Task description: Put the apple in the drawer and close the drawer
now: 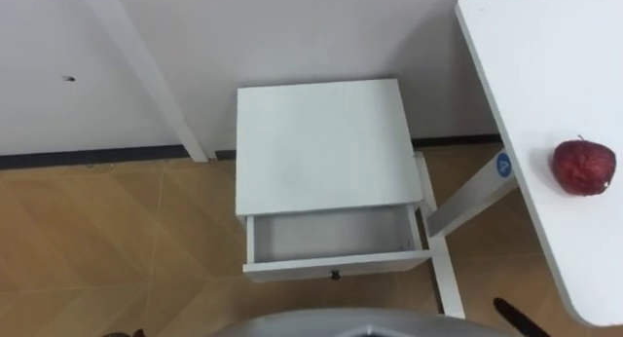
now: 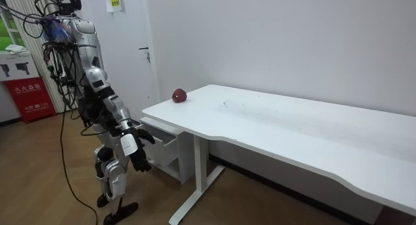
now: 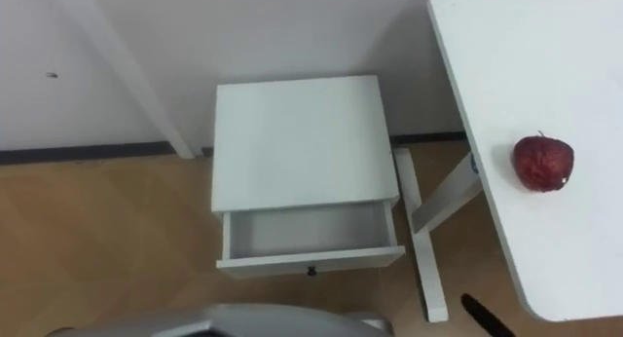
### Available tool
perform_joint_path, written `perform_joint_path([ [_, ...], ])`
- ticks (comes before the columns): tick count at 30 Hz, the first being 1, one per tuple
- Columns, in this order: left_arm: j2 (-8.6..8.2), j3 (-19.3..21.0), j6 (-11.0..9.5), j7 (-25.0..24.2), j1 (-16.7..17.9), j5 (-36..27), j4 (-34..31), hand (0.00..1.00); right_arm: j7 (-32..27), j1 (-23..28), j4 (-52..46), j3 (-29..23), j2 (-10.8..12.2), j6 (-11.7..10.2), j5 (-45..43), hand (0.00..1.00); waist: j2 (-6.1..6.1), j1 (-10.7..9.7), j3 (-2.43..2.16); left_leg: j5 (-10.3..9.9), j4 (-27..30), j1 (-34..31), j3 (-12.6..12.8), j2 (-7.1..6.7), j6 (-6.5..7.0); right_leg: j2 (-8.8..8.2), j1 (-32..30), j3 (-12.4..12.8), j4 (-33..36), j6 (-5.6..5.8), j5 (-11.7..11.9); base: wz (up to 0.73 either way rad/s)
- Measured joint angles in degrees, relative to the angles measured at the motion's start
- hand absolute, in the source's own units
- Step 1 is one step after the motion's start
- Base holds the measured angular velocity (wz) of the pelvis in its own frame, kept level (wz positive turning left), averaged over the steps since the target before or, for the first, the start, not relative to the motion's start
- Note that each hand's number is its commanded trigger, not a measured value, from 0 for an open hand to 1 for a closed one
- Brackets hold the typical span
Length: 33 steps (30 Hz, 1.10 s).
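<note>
- apple [image 1: 584, 166] dark red, dull wrinkled skin, stem up, near bench [image 1: 526, 64] edge
- drawer [image 1: 336, 242] pulled open
- right robot hand [image 2: 136, 142] low by drawer, fingers open

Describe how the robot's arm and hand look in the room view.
The right arm is silver-grey metal in jointed segments with black bands. The right hand is black, with a small white tag on its back. Dark cables hang round the shoulders.
</note>
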Motion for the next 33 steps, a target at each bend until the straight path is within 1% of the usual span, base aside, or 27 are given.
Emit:
perform_joint_path([
  [1,0.29,-0.01,0.29,0.06,0.16,0.00,-0.12,0.00,-1.99,0.08,-1.50,-0.12,-0.05,0.03,0.17,0.00,-0.05,-0.25,-0.03,0.00,-0.15,-0.06,0.01,0.03,0.01,0.03,-0.22,0.38,0.31,0.00,-0.01,-0.06],
  [2,0.54,-0.01,0.31,0.09,0.23,0.06,-0.18,0.00,-3.88,0.14,-3.45,-0.40,-0.06,0.01,0.47,0.00,0.18,-0.37,-0.12,0.00,0.02,-0.41,0.16,0.08,0.01,0.05,-0.82,0.43,0.71,-0.01,-0.01,-0.07],
  [3,0.63,-0.01,0.34,0.09,0.26,0.07,-0.38,0.00,-4.78,0.21,-4.54,-0.51,-0.06,-0.03,0.50,0.00,0.24,-0.44,-0.20,0.01,0.13,-0.64,0.18,0.07,0.02,0.03,-0.99,0.40,0.70,-0.01,-0.01,-0.04],
  [5,0.88,0.02,0.37,0.10,0.46,0.12,-1.89,0.00,-8.71,1.13,-8.70,-0.63,-0.06,-0.32,0.64,0.00,0.46,-0.72,-0.37,0.08,0.21,-0.91,0.20,-0.01,0.15,-0.04,-1.00,0.30,0.75,0.01,0.01,0.00],
  [7,0.88,0.03,0.42,0.13,0.67,0.12,-2.71,0.00,-11.78,1.06,-10.75,-1.85,-0.06,-0.60,0.66,0.00,0.52,-0.71,-0.49,0.09,0.19,-0.91,0.20,-0.14,0.17,-0.05,-0.89,0.31,0.78,0.05,0.04,0.00],
  [8,0.88,0.02,0.43,0.13,0.97,0.02,-3.56,0.00,-14.07,1.25,-11.95,-2.27,-0.06,-0.67,0.66,0.00,0.46,-0.84,-0.49,0.10,0.18,-0.91,0.20,-0.24,0.17,-0.04,-0.90,0.28,0.78,0.06,0.04,0.00],
  [9,0.88,-0.06,0.43,0.13,1.28,-0.04,-4.13,0.00,-15.15,1.26,-12.71,-2.23,-0.06,-0.70,0.74,0.00,0.42,-0.85,-0.49,0.10,0.17,-0.92,0.21,-0.35,0.17,-0.03,-0.90,0.23,0.79,0.05,0.04,0.00],
  [11,0.88,-0.12,0.42,0.13,1.71,-0.14,-4.58,0.00,-19.68,2.24,-17.90,-2.24,-0.07,-0.88,1.87,0.00,0.43,-0.73,-0.49,0.10,0.03,-0.81,0.50,-0.40,0.18,-0.05,-1.01,0.39,0.97,0.06,0.04,0.00],
  [12,0.88,-0.12,0.43,0.14,1.78,-0.18,-4.59,0.00,-20.67,2.46,-19.27,-2.30,-0.08,-1.18,1.89,0.00,0.45,-0.85,-0.48,0.10,0.03,-0.75,0.59,-0.40,0.18,-0.04,-1.02,0.62,0.99,0.06,0.04,-0.07],
  [14,0.89,-0.12,0.85,0.14,1.82,-0.24,-4.71,0.00,-24.63,2.40,-23.69,-2.70,-0.24,-2.22,1.50,0.00,0.27,-1.00,-0.44,0.11,0.00,-0.64,0.76,-0.41,0.19,-0.02,-1.03,1.17,0.97,0.07,0.03,-0.05],
  [17,0.89,-0.11,0.86,0.06,1.82,0.17,-5.64,0.00,-28.39,2.40,-26.08,-2.68,-0.35,-2.87,0.86,0.00,-0.15,-1.18,-0.29,0.12,-0.32,-0.61,0.70,-0.41,0.19,0.00,-1.02,1.19,0.94,0.07,0.03,0.00],
  [19,0.94,-0.09,0.86,0.04,1.81,0.12,-5.68,0.00,-30.53,2.84,-27.91,-2.72,-0.36,-2.98,1.16,0.00,-0.12,-1.41,-0.24,0.11,-0.43,-0.68,0.57,-0.39,0.19,-0.02,-1.35,1.18,0.96,0.08,0.03,-0.03],
  [20,1.05,-0.05,0.87,0.04,1.85,0.10,-5.83,0.00,-32.03,3.18,-30.00,-2.73,-0.48,-3.00,1.10,0.00,-0.08,-1.50,-0.25,0.12,-0.46,-0.92,0.71,-0.01,0.19,-0.01,-1.96,1.19,1.08,0.08,0.03,-0.07],
  [21,1.14,-0.05,0.87,0.04,1.84,0.05,-5.95,0.00,-32.79,3.22,-30.67,-2.73,-0.60,-3.02,0.96,0.00,-0.09,-1.61,-0.23,0.12,-0.36,-1.07,0.75,0.00,0.19,0.00,-2.19,1.19,1.14,0.08,0.03,-0.06],
  [23,1.21,-0.05,0.86,0.04,1.81,0.12,-6.49,0.00,-35.33,3.31,-32.15,-2.91,-1.81,-4.37,0.49,0.00,-0.10,-1.92,-0.22,0.18,-0.16,-1.63,0.86,-0.11,0.22,0.01,-2.99,1.21,1.67,0.08,0.03,0.00],
  [24,1.24,-0.05,0.86,0.04,1.80,0.15,-6.62,0.00,-35.87,3.36,-33.08,-3.20,-1.98,-4.70,0.49,0.00,-0.14,-1.93,-0.20,0.18,-0.18,-1.68,0.95,-0.11,0.22,0.01,-3.07,1.21,1.66,0.08,0.03,-0.04],
  [25,1.35,-0.06,0.86,0.03,1.62,0.15,-6.70,0.00,-36.93,3.35,-34.58,-3.41,-2.46,-5.64,0.35,0.00,-0.24,-2.06,-0.14,0.18,-0.23,-1.76,1.01,-0.09,0.22,0.02,-3.19,1.24,1.65,0.08,0.03,0.00],
  [26,1.52,-0.20,0.83,-0.06,1.30,0.13,-6.69,0.00,-37.70,3.24,-35.41,-3.49,-3.08,-6.20,-0.83,0.00,-0.39,-2.09,-0.06,0.18,-0.25,-1.84,1.02,-0.11,0.22,0.03,-3.28,1.36,1.67,0.08,0.03,0.00],
  [29,1.70,-0.21,0.49,-0.44,1.15,0.13,-6.71,0.00,-39.67,2.59,-37.65,-4.44,-4.22,-7.04,-6.30,0.00,-0.43,-2.00,-0.09,0.18,-0.21,-2.67,1.20,-0.20,0.22,0.07,-3.93,1.53,1.76,0.08,0.03,-0.02],
  [31,1.89,-0.20,0.36,-0.46,1.35,0.31,-6.74,0.00,-41.14,2.58,-38.88,-4.47,-4.28,-7.86,-10.89,0.00,-0.53,-1.86,0.02,0.19,-0.14,-2.92,1.22,-0.23,0.20,0.10,-4.36,1.56,1.75,0.08,0.03,0.00],
  [33,1.95,-0.20,0.35,-0.46,1.49,0.28,-6.78,0.00,-42.48,2.50,-40.53,-4.55,-4.33,-8.34,-14.32,0.00,-0.48,-1.81,-0.02,0.20,-0.10,-3.27,1.21,-0.23,0.20,0.09,-4.92,1.51,1.72,0.08,0.03,0.00],
])
